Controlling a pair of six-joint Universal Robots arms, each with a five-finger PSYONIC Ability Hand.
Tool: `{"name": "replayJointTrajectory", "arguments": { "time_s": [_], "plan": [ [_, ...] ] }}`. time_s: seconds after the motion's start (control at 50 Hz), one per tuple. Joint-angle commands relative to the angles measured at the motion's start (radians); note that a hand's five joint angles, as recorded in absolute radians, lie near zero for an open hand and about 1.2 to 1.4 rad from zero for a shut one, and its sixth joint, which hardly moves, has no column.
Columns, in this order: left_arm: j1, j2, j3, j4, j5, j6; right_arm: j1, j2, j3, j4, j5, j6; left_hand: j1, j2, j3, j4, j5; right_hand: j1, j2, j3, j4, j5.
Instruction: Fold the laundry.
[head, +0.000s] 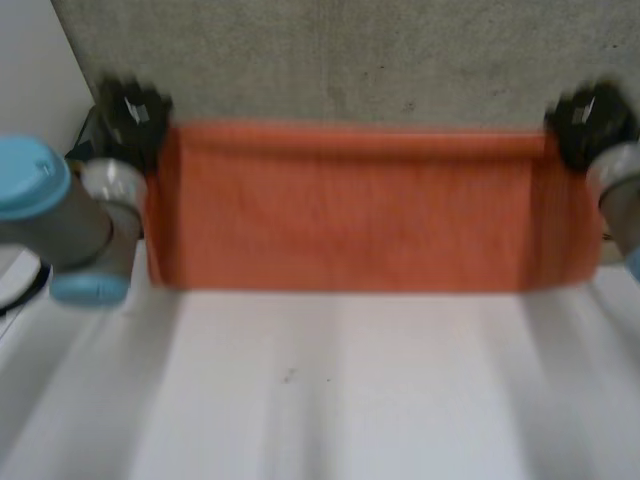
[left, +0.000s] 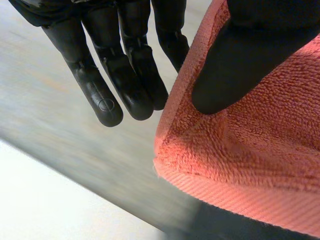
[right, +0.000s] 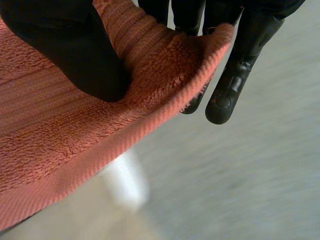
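Table (head: 330, 400), white, lies nearest in the head view. Beyond it, an orange terry towel (head: 360, 210) is held up as one wide band between the two hands, with its upper edge drawn straight from hand to hand and its lower edge hanging level at the table's far side.

Left hand (head: 132, 112): at the towel's upper corner on the left arm's (head: 60, 215) side. In the left wrist view the thumb (left: 235, 70) presses on the towel's face just inside that corner. The fingers (left: 107, 102) run straight beside the hemmed edge, and the one nearest the cloth passes behind it. Finding: corner pinched between thumb and finger.

Right hand (head: 588, 122): at the opposite upper corner. In the right wrist view the thumb (right: 75, 55) bears down on the face of the cloth and the fingers (right: 230, 90) stand behind the corner, their tips showing past the hem. Finding: corner pinched, thumb against fingers.

Wall (head: 350, 60), grey and speckled, lies farthest, past both hands and beneath the towel's corners in the wrist views.
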Motion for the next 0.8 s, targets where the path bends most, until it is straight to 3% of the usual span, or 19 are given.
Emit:
{"name": "replayJointTrajectory", "arguments": {
  "time_s": [0.02, 0.16, 0.28, 0.42, 0.56, 0.64, 0.72, 0.74, 0.8],
  "plan": [
    [0.004, 0.019, 0.234, 0.189, -0.067, -0.044, 0.012, -0.093, -0.133, -0.257, 0.043, 0.172, 0.293, 0.197, 0.201, 0.194, 0.240, 0.402, 0.221, 0.218, 0.209, 0.234],
    [0.013, 0.101, 0.128, 0.181, -0.052, -0.136, 0.024, -0.108, -0.067, -0.243, 0.046, 0.188, 0.293, 0.197, 0.201, 0.194, 0.240, 0.402, 0.221, 0.218, 0.209, 0.234],
    [0.013, 0.092, -0.081, 0.158, 0.012, -0.142, 0.026, -0.096, 0.080, -0.225, 0.032, 0.186, 0.293, 0.197, 0.201, 0.194, 0.240, 0.402, 0.221, 0.218, 0.209, 0.234],
    [0.033, 0.082, -0.310, 0.155, 0.021, -0.133, 0.021, -0.032, 0.233, -0.208, -0.022, 0.163, 0.293, 0.197, 0.201, 0.194, 0.240, 0.402, 0.221, 0.218, 0.209, 0.234],
    [0.024, 0.139, -0.514, 0.130, 0.023, -0.121, 0.015, -0.050, 0.391, -0.015, -0.040, 0.099, 0.293, 0.197, 0.201, 0.194, 0.240, 0.402, 0.221, 0.218, 0.209, 0.234],
    [0.030, 0.294, -0.641, 0.014, 0.026, -0.073, -0.023, -0.177, 0.480, 0.181, -0.039, 0.019, 0.293, 0.197, 0.201, 0.194, 0.240, 0.402, 0.221, 0.218, 0.209, 0.234],
    [0.032, 0.424, -0.732, -0.210, 0.031, 0.031, -0.135, -0.323, 0.575, 0.462, -0.046, -0.143, 0.293, 0.197, 0.201, 0.194, 0.240, 0.402, 0.221, 0.218, 0.209, 0.234],
    [0.030, 0.472, -0.761, -0.337, 0.032, 0.089, -0.154, -0.347, 0.591, 0.517, -0.051, -0.180, 0.293, 0.197, 0.201, 0.194, 0.240, 0.402, 0.221, 0.218, 0.209, 0.234],
    [0.038, 0.523, -0.787, -0.550, 0.035, 0.177, -0.203, -0.427, 0.631, 0.702, -0.088, -0.317, 0.293, 0.197, 0.201, 0.194, 0.240, 0.402, 0.221, 0.218, 0.209, 0.234]
  ]
}}
